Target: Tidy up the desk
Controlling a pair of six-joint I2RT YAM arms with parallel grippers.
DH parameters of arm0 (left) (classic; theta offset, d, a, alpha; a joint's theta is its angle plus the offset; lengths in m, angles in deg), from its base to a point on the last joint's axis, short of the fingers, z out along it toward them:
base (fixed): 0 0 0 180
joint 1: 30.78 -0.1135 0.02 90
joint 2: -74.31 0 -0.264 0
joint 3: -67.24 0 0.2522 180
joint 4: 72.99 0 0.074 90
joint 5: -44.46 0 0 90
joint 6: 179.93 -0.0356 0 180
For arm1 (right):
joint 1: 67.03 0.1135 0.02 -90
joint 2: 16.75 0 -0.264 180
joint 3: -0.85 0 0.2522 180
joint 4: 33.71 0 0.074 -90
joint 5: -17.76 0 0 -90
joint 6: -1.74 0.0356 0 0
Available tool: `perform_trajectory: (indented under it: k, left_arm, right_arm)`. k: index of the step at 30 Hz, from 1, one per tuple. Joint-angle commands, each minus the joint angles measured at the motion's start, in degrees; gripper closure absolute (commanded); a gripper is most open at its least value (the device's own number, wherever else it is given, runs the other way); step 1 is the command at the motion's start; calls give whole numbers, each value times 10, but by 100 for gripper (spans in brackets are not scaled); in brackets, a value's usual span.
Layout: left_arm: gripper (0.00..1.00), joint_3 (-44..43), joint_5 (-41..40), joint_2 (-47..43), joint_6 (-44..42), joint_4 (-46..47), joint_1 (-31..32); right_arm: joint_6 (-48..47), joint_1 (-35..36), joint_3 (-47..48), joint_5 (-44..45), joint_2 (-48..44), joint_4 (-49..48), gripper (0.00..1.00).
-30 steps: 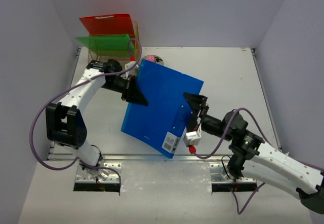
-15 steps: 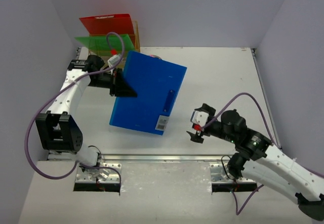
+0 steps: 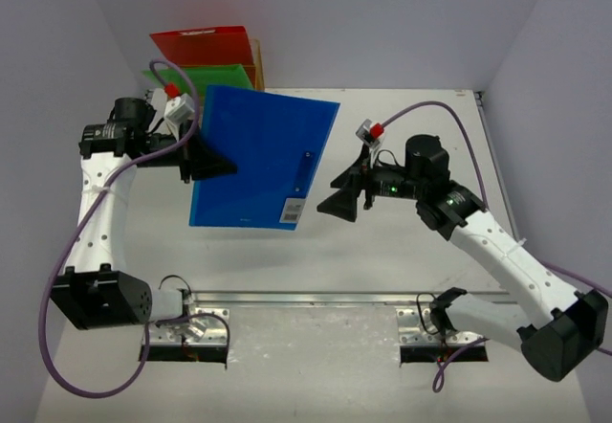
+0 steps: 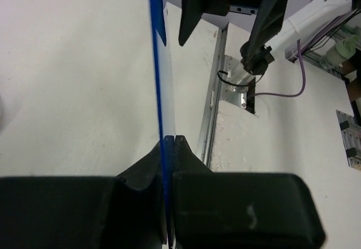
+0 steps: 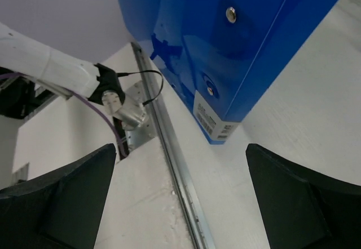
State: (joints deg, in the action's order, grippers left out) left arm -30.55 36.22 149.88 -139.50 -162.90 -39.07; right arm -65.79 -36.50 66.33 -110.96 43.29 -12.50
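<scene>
My left gripper (image 3: 212, 163) is shut on the left edge of a large blue folder (image 3: 260, 160) and holds it up above the white desk (image 3: 421, 126). In the left wrist view the folder (image 4: 156, 63) shows edge-on, pinched between my fingertips (image 4: 169, 138). My right gripper (image 3: 341, 200) is open and empty, just right of the folder's lower right corner and apart from it. In the right wrist view the folder (image 5: 225, 40) fills the top, with a barcode label (image 5: 214, 122) at its corner, between my spread fingers (image 5: 62, 204).
A gold wire rack (image 3: 251, 74) at the back left holds a red folder (image 3: 201, 45) and a green folder (image 3: 215, 78). A metal rail (image 3: 316, 297) runs along the desk's near edge. Pale walls enclose the desk.
My left arm has lifted and swung the blue folder left and back, toward the rack. My right gripper stayed wide open and turned, at about the same height.
</scene>
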Motion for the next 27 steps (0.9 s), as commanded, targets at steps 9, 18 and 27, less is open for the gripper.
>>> perform_trajectory:
  k: [9,18,27]
  left_arm:
    - [100,61,136,-67,-40,7,-7]
    - [99,78,151,-65,-72,8,-51]
    - [37,1,-105,-99,119,210,-74]
  right_arm:
    - [228,5,33,-112,132,-343,10]
    - [257,24,68,-94,161,-390,100]
    - [28,21,122,-164,111,-203,100]
